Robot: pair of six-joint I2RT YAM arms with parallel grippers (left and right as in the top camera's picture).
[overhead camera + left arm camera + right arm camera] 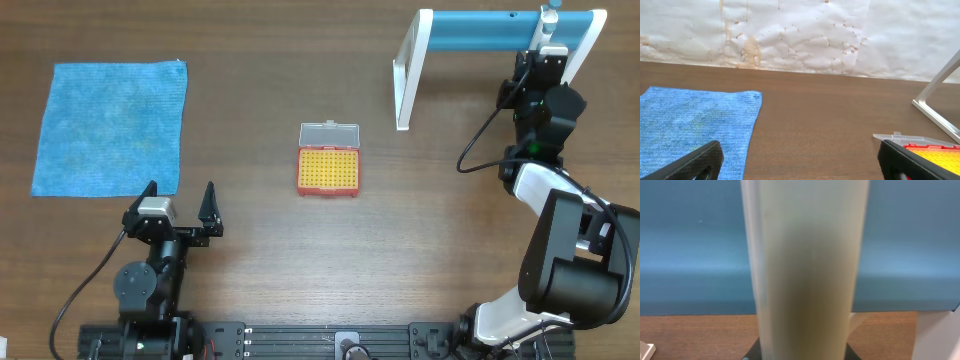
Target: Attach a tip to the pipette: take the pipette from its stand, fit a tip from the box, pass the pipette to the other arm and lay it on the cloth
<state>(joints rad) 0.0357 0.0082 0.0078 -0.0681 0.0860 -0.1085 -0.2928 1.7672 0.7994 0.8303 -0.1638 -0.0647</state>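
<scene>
Left claw: I see it low on my near side, its black fingers spread wide and holding nothing, pointing up the bench between the cloth and the tip box.
Bench: brown wood-grain top, flat and matte.
Tip box: a small orange-red rectangular box near the middle of the bench, with a tight yellow grid of tips inside.
Lid: clear plastic, folded back flat on the far side of the box.
Cloth: blue, ribbed weave, roughly square, spread flat on the left and well apart from the box.
Right claw: raised at the far right, close against the right end of the stand; it is closed on the pipette.
Pipette: in its stand, upright at the right end of the bar. From my right wrist view it is a smooth, pale cylinder right in front of the lens.
Stand: a flat blue bar carried on white slab legs at the far right of the bench.
Backdrop: a white sheet behind the bench, wrinkled, with brownish stains.
</scene>
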